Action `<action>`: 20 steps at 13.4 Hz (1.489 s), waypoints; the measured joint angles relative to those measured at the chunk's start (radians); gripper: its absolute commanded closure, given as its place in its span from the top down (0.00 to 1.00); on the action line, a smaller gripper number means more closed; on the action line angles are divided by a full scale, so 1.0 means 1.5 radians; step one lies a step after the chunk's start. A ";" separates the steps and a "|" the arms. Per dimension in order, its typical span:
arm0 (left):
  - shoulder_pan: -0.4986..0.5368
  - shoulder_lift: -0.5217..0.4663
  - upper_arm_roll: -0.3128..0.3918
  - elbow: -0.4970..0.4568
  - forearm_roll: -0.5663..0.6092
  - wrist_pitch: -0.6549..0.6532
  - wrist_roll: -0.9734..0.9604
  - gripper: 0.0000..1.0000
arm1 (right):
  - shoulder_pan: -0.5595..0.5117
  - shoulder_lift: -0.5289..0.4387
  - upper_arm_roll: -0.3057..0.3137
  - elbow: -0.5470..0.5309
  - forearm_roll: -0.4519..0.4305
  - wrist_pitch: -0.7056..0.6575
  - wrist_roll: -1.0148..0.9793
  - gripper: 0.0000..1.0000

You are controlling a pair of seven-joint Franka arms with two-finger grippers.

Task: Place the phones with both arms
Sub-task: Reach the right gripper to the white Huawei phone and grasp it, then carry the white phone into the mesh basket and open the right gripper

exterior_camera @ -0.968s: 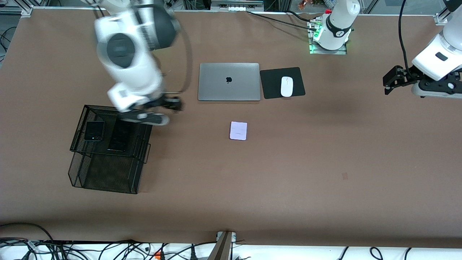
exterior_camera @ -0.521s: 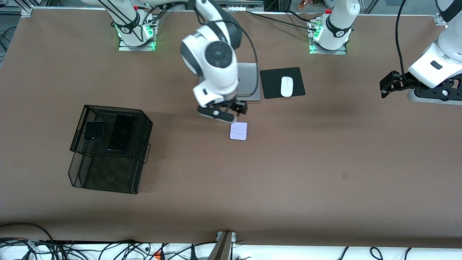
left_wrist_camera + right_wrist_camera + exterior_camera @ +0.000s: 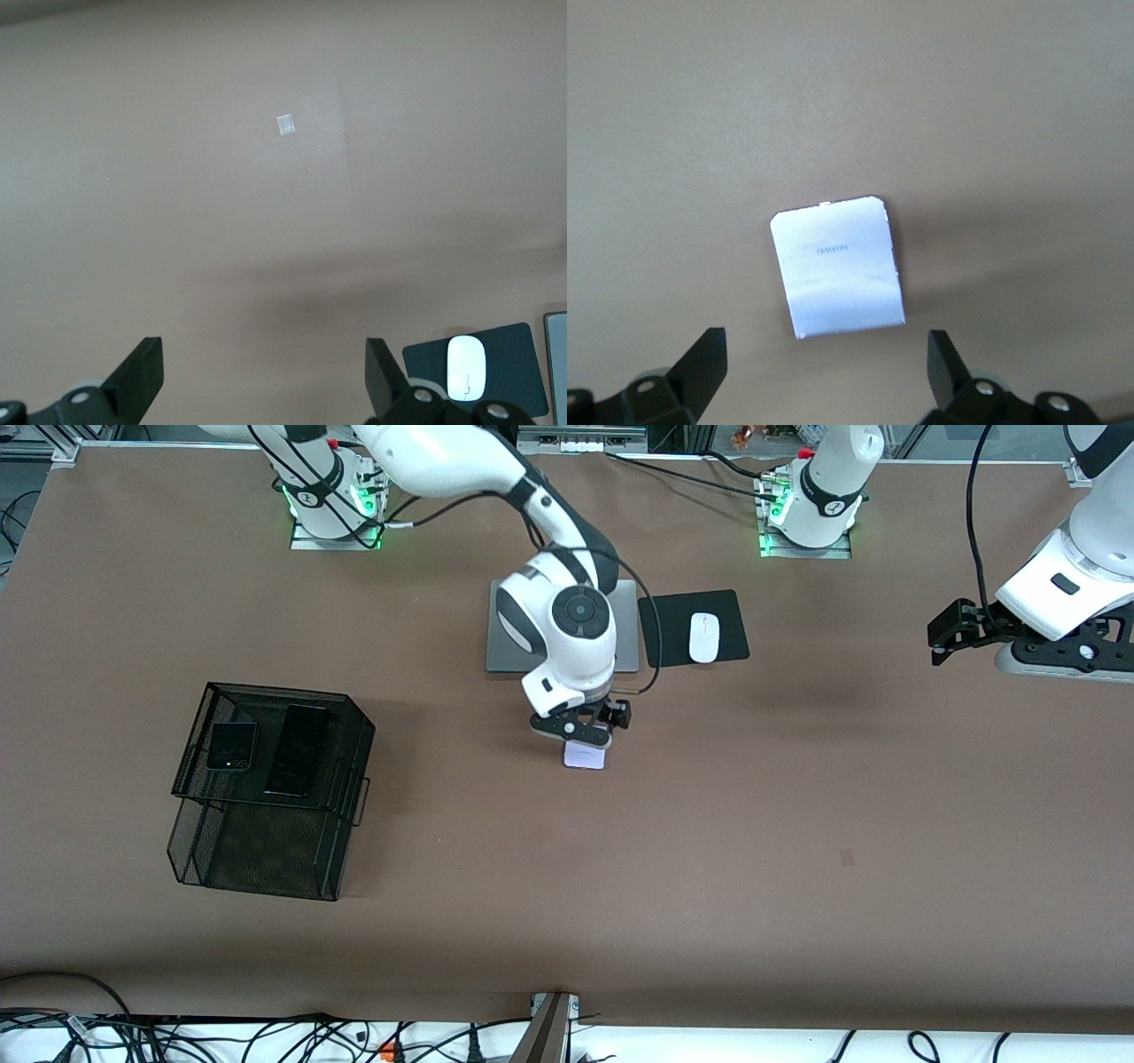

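A small pale lavender-white phone (image 3: 586,759) lies flat on the brown table, nearer the front camera than the laptop. My right gripper (image 3: 589,733) hangs open directly over it. In the right wrist view the phone (image 3: 837,266) lies just ahead of the wide-apart fingertips, and nothing is between them at the right gripper (image 3: 824,372). A squarish black flip phone (image 3: 232,746) and a long black slab phone (image 3: 299,751) lie on the top tray of a black mesh rack (image 3: 266,850). My left gripper (image 3: 937,642) waits open over the left arm's end of the table, and it (image 3: 264,372) is empty.
A silver laptop (image 3: 509,633) is partly hidden by the right arm. A white mouse (image 3: 703,638) sits on a black pad (image 3: 669,638) beside it; the left wrist view also shows the mouse (image 3: 465,367). A small tape mark (image 3: 846,856) is on the table.
The right arm swung from over the mesh rack across to the lavender-white phone and lowered over it. The left gripper drifted slightly. Both grippers stayed open.
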 measured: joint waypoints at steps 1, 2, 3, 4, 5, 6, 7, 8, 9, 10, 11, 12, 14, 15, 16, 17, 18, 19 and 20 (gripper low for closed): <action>0.000 0.000 0.000 0.000 0.000 0.000 0.000 1.00 | 0.001 0.017 0.000 0.000 0.000 0.022 0.000 1.00; 0.000 0.000 0.000 0.000 0.000 0.000 0.000 1.00 | 0.002 0.031 0.000 0.000 0.000 0.043 0.000 1.00; -0.001 0.000 0.000 0.000 0.000 0.000 0.000 1.00 | 0.002 0.043 0.000 0.000 0.000 0.058 0.000 1.00; -0.002 0.000 -0.001 0.001 0.000 0.000 0.000 1.00 | 0.003 0.052 0.000 0.000 -0.002 0.070 0.000 1.00; -0.004 0.000 -0.001 0.002 0.000 0.000 0.000 1.00 | 0.004 0.060 0.000 0.000 -0.005 0.078 0.000 1.00; -0.005 0.000 -0.001 0.002 0.000 0.000 0.000 1.00 | 0.004 0.064 0.000 0.000 -0.009 0.081 0.000 1.00; -0.005 0.000 -0.001 0.002 0.000 0.000 0.000 1.00 | 0.004 0.065 0.000 0.000 -0.011 0.081 0.000 1.00; -0.006 0.000 -0.001 0.002 0.000 0.000 0.000 1.00 | 0.004 0.065 0.000 0.000 -0.011 0.081 0.000 1.00; -0.006 0.000 -0.001 0.002 0.000 0.000 0.000 1.00 | 0.004 0.065 0.000 0.000 -0.012 0.081 0.000 1.00; -0.006 0.000 -0.001 0.002 0.000 0.000 0.000 1.00 | 0.004 0.065 0.000 0.000 -0.016 0.081 0.000 1.00; -0.006 0.000 -0.001 0.002 0.000 0.000 0.000 1.00 | 0.004 0.066 0.000 0.000 -0.023 0.081 0.000 1.00; -0.006 0.000 -0.001 0.002 0.000 0.000 0.000 1.00 | 0.004 0.067 0.000 0.000 -0.032 0.081 0.000 1.00; -0.006 0.000 -0.001 0.002 0.000 0.000 0.000 1.00 | 0.004 0.073 0.000 0.000 -0.056 0.082 -0.001 1.00; -0.006 0.000 -0.001 0.002 0.000 0.000 0.000 1.00 | 0.004 0.076 0.000 0.000 -0.059 0.082 -0.001 1.00; -0.006 0.000 -0.001 0.002 0.000 0.000 0.000 1.00 | 0.004 0.079 0.000 0.000 -0.060 0.084 -0.001 0.70; -0.006 0.000 -0.001 0.002 0.000 0.000 0.000 1.00 | 0.004 0.080 0.000 0.000 -0.061 0.086 -0.002 0.28; -0.006 0.000 0.000 0.002 0.000 0.000 0.000 1.00 | 0.004 0.079 0.000 0.002 -0.063 0.087 -0.003 0.11; -0.005 0.000 0.000 0.002 0.000 0.000 0.000 1.00 | 0.004 0.077 -0.001 0.004 -0.063 0.087 -0.004 0.07; -0.005 0.000 0.000 0.002 0.000 0.000 0.000 1.00 | 0.004 0.076 -0.002 0.008 -0.064 0.084 -0.005 0.07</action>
